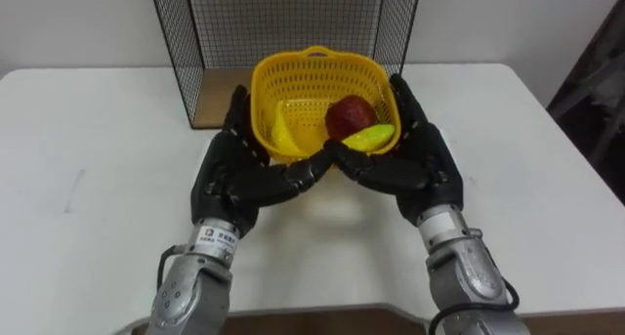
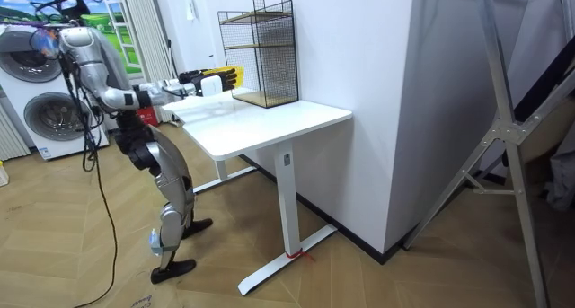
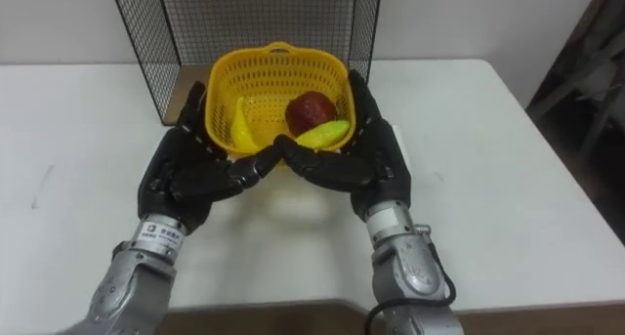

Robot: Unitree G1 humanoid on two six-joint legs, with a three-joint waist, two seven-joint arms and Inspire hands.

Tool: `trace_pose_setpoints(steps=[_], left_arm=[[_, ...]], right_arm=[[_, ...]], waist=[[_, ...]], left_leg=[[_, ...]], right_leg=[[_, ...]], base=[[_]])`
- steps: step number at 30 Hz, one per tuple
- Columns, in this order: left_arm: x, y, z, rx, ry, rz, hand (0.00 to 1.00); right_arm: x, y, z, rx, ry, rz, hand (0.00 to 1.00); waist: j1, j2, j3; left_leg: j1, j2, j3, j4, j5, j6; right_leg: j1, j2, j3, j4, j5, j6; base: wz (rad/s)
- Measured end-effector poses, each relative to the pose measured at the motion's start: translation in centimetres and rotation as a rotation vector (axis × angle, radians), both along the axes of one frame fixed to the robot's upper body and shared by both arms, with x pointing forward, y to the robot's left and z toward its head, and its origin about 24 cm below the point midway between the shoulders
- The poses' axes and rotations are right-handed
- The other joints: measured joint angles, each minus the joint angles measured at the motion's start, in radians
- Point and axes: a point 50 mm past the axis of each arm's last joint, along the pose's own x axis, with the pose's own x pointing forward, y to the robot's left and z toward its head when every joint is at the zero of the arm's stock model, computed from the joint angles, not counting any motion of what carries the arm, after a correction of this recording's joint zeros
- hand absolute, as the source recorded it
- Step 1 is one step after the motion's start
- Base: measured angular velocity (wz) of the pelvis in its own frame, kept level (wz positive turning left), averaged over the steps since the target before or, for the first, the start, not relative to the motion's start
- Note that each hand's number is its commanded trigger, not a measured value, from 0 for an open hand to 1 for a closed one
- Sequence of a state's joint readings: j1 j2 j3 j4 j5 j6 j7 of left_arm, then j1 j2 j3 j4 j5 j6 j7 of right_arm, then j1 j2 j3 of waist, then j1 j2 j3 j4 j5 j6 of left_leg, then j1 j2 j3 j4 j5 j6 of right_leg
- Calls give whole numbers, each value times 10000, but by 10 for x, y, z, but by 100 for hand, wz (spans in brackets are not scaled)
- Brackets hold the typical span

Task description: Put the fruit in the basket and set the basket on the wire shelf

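The yellow basket [image 1: 312, 81] sat cradled between both hands above the white table [image 1: 98, 179], just short of the wire shelf [image 1: 283, 22], which stood at twelve o'clock from it. The left hand [image 1: 239, 164] lay against the basket's wall at nine o'clock and the right hand [image 1: 415, 154] at three o'clock. Both hands were spread, their fingers straight along the sides, and the thumbs' tips met under the near rim at six o'clock. Inside the basket, a banana [image 1: 281, 130] leaned at eight o'clock, a dark red fruit [image 1: 350, 115] lay toward three o'clock, and a yellow-green fruit [image 1: 369, 137] rested just beside it at five o'clock, touching it. In the room view the robot stood at the table's end on the room view's left with both arms stretched forward. The basket hung clear of the tabletop in front of the shelf, whose wooden floor [image 1: 220, 96] showed at ten o'clock from the basket.
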State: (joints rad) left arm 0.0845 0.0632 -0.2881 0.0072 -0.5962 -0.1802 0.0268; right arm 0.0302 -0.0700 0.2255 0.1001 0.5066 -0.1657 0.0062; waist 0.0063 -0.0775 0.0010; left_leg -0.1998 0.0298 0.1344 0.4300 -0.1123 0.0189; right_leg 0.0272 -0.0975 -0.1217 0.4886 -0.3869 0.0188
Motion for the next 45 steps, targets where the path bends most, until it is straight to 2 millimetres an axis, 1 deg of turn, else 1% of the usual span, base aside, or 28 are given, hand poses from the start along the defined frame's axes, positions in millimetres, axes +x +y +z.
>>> trace_pose_setpoints(steps=[2,5,6,8,9,10,13,18,19,20,21,22,23,24,26,28,30,31,32,33,34,35,36,37,39,41,43,45], left_arm=[[-1,0,-1,22,39,-19,0],[-1,0,-1,25,34,-21,0],[-1,0,-1,34,44,-28,0],[-1,-1,-1,44,55,-70,0],[-1,-1,-1,38,59,-84,0],[-1,-1,-1,29,59,-92,0],[-1,-2,-1,30,39,-116,0],[1,-4,2,-54,-88,-137,0],[1,-4,2,-57,-94,-138,0],[1,-4,2,-43,-95,-138,0],[1,-4,3,-41,-103,-139,0],[1,-4,3,-55,-136,-141,0],[2,-4,3,-77,-130,-139,0],[2,-4,3,-74,-131,-140,0],[2,-4,3,-72,-122,-136,0],[2,-4,4,-65,-148,-96,0],[4,-4,6,-67,-218,-43,0],[4,-4,6,-67,-214,-53,0],[4,-4,6,-45,-220,-73,0],[4,-4,6,-45,-228,-75,0],[4,-4,7,-41,-244,-80,0],[7,-6,7,-39,-268,-118,0],[7,-6,8,-34,-271,-129,0],[9,-5,8,28,-289,-137,0],[11,-5,10,102,-288,-144,0],[11,-5,9,150,-133,-157,0],[12,-6,10,164,-156,-198,0],[14,-6,10,216,-101,-268,0]], right_arm=[[0,-1,1,-96,-51,40,0],[0,-1,1,-127,-68,52,0],[0,-1,1,-125,-53,57,0],[0,0,2,-123,-77,72,0],[0,0,2,-129,-87,76,0],[0,-1,3,-137,-120,80,0],[1,-1,6,-108,-266,51,0],[2,1,15,-166,-626,-53,0],[2,1,16,-195,-646,-58,0],[2,1,16,-232,-645,-80,0],[2,1,16,-246,-643,-86,0],[2,1,16,-278,-648,-95,0],[2,1,16,-284,-635,-109,0],[2,1,16,-302,-636,-111,0],[2,1,16,-358,-650,-117,0],[2,0,16,-411,-672,-112,0],[3,1,17,-431,-698,-109,0],[2,0,16,-478,-667,-123,0],[2,-1,16,-528,-661,-126,0],[2,-1,16,-537,-666,-127,0],[3,-1,16,-569,-681,-142,0],[4,-1,18,-581,-740,-175,0],[6,-1,19,-601,-762,-161,0],[8,-1,18,-625,-721,-137,0],[10,-1,18,-567,-660,-114,0],[11,-1,17,-553,-606,-157,0],[12,-2,18,-518,-601,-231,0],[12,-2,18,-466,-563,-277,0]], waist=[[-51,-1,11],[-69,64,44],[-92,73,50],[-178,80,54],[-219,83,58],[-252,65,69],[-286,3,137],[-275,-3,150],[-292,0,146],[-319,-19,145],[-319,-26,147],[-336,-38,155],[-357,-17,168],[-360,9,179],[-394,136,264],[-377,241,290],[-341,305,324],[-336,375,358],[-349,415,367],[-351,409,362],[-342,366,334],[-350,392,354],[-324,442,350],[-304,485,339],[-286,463,328],[-295,519,253],[-297,529,229],[-319,538,173]], left_leg=[[-41,-61,-73,199,-171,49],[-176,-122,-61,506,-535,101],[-180,-166,-58,528,-588,111],[-159,-286,-40,510,-701,189],[-145,-325,-31,497,-734,217],[-114,-443,-14,454,-766,252],[-66,-607,35,481,-945,357],[-219,-770,167,836,-1365,628],[-202,-818,184,887,-1460,734],[-138,-968,203,885,-1533,830],[-104,-1040,241,886,-1563,884],[2,-1226,279,884,-1634,1011],[169,-1353,321,889,-1713,1136],[248,-1399,315,886,-1755,1190],[688,-1461,263,689,-1866,1344],[861,-1453,215,531,-1908,1420],[929,-1418,214,411,-1925,1475],[1045,-1334,219,299,-1918,1495],[1143,-1261,217,187,-1912,1490],[1182,-1247,217,141,-1908,1484],[1230,-1253,231,99,-1913,1475],[1239,-1276,198,40,-1913,1468],[1226,-1256,199,-25,-1880,1431],[1212,-1175,211,-168,-1790,1404],[1227,-1050,246,-283,-1716,1367],[1469,-935,277,-487,-1699,1330],[1638,-889,294,-627,-1641,1292],[1817,-854,293,-785,-1573,1272]], right_leg=[[325,10,-151,-578,189,41],[323,-76,-178,-567,129,164],[336,-94,-178,-570,116,187],[365,-271,-214,-525,37,318],[388,-318,-215,-510,26,339],[390,-415,-212,-447,-18,418],[382,-604,-198,-278,-71,511],[46,-888,-182,556,-100,567],[-63,-1014,-163,904,-95,585],[-230,-1198,-111,1417,-51,661],[-349,-1305,-56,1732,-11,720],[-626,-1502,159,2442,111,770],[-936,-1623,429,3135,373,710],[-1062,-1639,555,3483,578,690],[-1445,-1611,901,4519,1631,573],[-1697,-1605,895,4849,1921,550],[-2063,-1459,830,4696,1383,585],[-2210,-1221,790,4207,1006,568],[-2260,-946,639,3338,818,562],[-2222,-810,607,2775,801,544],[-2094,-559,613,1549,895,493],[-1972,-377,570,767,1033,517],[-1878,-344,562,536,1102,556],[-1809,-208,562,173,1298,540],[-1710,-85,533,-187,1511,484],[-1377,52,500,-603,1723,445],[-1161,121,489,-856,1863,428],[-945,151,404,-1092,1983,402]], base=[[6],[1],[0],[7],[7],[4],[0],[4],[3],[4],[4],[5],[4],[4],[0],[-7],[-5],[0],[0],[0],[4],[0],[-5],[-12],[-12],[-11],[-6],[0]])
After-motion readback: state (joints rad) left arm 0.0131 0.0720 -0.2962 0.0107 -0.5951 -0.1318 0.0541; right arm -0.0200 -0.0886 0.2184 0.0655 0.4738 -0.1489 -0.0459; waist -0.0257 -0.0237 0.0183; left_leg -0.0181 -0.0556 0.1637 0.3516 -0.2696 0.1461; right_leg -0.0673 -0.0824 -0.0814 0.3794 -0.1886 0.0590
